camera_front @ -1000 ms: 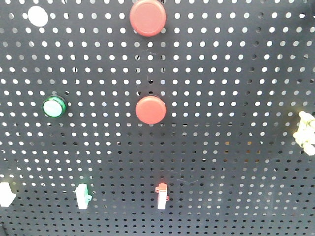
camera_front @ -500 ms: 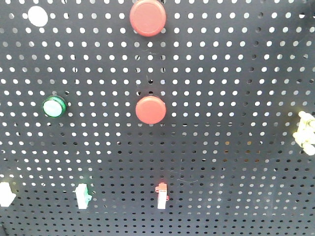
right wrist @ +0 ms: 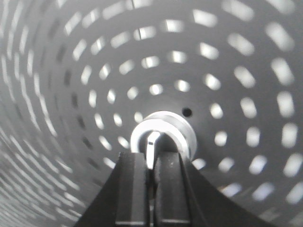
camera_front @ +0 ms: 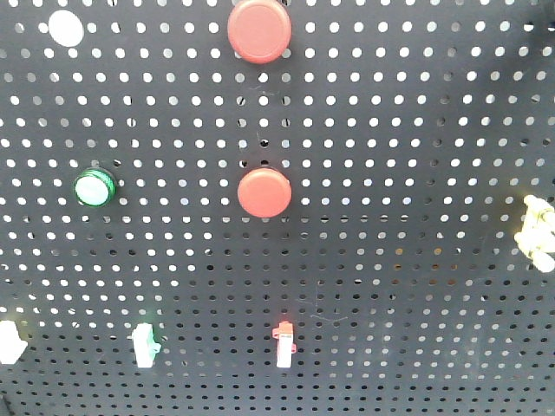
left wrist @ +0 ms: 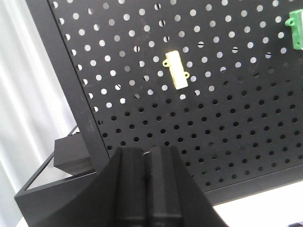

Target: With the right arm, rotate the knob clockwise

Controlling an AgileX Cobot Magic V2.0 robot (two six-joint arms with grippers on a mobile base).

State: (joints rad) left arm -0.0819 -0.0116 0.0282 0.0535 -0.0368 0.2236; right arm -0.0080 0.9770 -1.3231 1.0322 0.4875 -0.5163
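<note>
To me the pegboard (camera_front: 416, 260) looks like sheet metal with a dark, matt coat. The upper red button (camera_front: 260, 30) and the lower red button (camera_front: 264, 192) seem to be smooth plastic with a soft sheen. The green button (camera_front: 94, 187) is glossy, half-clear plastic. The knob (right wrist: 163, 124) has a bright, polished metal ring. The yellow clip (left wrist: 176, 70) is dull plastic. The left gripper (left wrist: 147, 158) and the right gripper (right wrist: 151, 163) look like matt black plastic.

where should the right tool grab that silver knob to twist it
Grip the raised rib across the middle of the knob, not the smooth round collar. Come straight at the pegboard face and clamp the rib's two flat sides; the right tool sits that way now.
</note>
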